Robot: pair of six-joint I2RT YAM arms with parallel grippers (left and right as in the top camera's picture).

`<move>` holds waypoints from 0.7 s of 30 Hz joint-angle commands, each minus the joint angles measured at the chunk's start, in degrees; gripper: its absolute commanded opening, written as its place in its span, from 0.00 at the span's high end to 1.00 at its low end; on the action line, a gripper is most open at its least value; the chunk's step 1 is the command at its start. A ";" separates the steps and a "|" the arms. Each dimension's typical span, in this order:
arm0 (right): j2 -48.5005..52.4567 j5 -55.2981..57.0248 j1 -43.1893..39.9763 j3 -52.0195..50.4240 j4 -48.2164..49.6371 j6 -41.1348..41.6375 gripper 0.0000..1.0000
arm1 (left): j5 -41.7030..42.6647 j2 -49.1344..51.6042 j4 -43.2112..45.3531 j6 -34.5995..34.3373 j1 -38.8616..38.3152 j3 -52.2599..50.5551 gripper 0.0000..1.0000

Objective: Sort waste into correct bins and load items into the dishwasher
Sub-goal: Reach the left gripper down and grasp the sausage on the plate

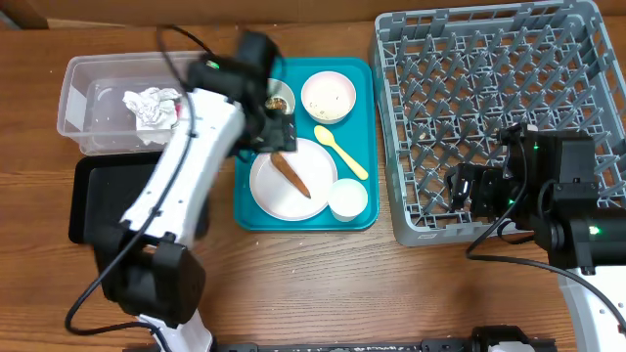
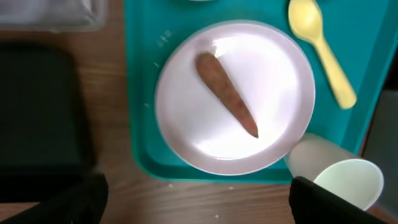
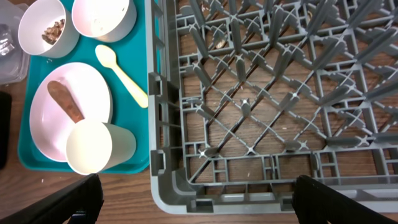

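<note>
A white plate (image 1: 279, 191) with a long brown food lump (image 1: 290, 174) lies on a teal tray (image 1: 367, 220). Also on the tray are a bowl (image 1: 328, 96), a second bowl with brown bits (image 3: 46, 28), a yellow spoon (image 1: 340, 152) and a small cup (image 1: 347, 198). My left gripper (image 1: 274, 132) is open and empty above the plate (image 2: 273, 112), looking down on the lump (image 2: 227, 93). The crumpled napkin (image 1: 152, 103) lies in the clear tub (image 1: 78, 78). The black tray (image 1: 103, 200) sits in front of the tub. My right gripper (image 1: 469, 191) is open over the front left corner of the grey dish rack (image 1: 489, 98). I can see only an edge of the red wrapper.
A few rice grains (image 2: 230, 188) lie on the wooden table in front of the teal tray. The rack's front wall (image 3: 249, 193) is right under my right gripper (image 3: 196, 199). My left arm crosses over the black tray and the tub's right end.
</note>
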 commanded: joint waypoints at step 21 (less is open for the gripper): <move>-0.24 -0.55 -0.17 0.33 -0.44 0.04 0.00 | 0.85 3.56 35.91 -10.80 -3.98 -27.98 0.46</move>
